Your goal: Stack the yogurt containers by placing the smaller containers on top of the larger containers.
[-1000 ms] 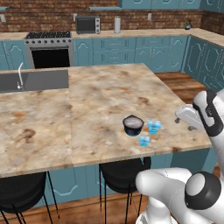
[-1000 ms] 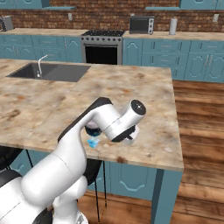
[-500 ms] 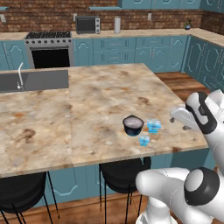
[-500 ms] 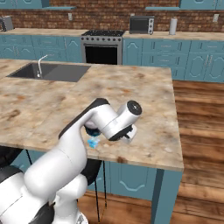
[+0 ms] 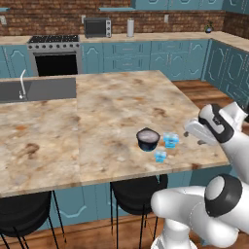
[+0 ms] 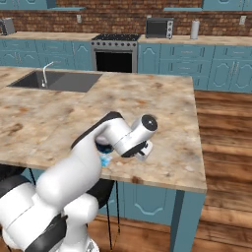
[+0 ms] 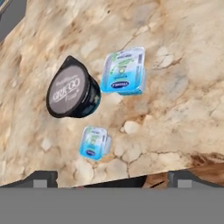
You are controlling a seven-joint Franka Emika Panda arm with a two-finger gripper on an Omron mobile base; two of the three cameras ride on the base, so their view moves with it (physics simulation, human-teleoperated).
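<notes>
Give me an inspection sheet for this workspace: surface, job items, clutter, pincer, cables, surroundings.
Surface: marbled island counter, with a sink at its far left.
Job's things: dark tub with grey lid, upright near the front edge; larger blue cup beside it; smaller blue cup closer to the edge. All three stand apart, nothing stacked.
Clutter: nothing seen.
Pincer: open, empty, off to the right of the cups.
Cables: nothing seen.
Surroundings: stove, microwave, teal cabinets, brick wall, black stools under the counter.

The bench [image 7: 183, 78] has a mottled tan stone top, smooth with a dull sheen. The dark tub [image 7: 74, 87] looks like glossy plastic under a matt grey printed lid. The two blue cups [image 7: 124, 71] [image 7: 94, 143] look like translucent plastic with paper-like printed tops.
</notes>
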